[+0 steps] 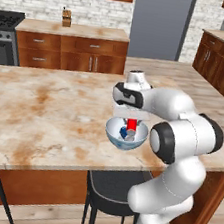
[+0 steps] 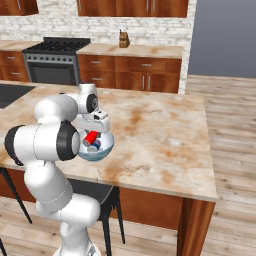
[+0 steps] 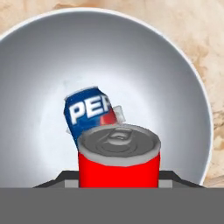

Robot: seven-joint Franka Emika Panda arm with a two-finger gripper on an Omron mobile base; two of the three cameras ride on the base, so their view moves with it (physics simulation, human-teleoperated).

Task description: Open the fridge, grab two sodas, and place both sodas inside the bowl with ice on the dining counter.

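Blue can reads "PEP", in bowl; hand grips red can.

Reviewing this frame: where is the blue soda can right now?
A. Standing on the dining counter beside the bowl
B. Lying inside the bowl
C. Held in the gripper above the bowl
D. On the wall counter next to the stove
B: in the hand view the blue can lies tilted on the floor of the bowl, while the gripper holds the red can above it.
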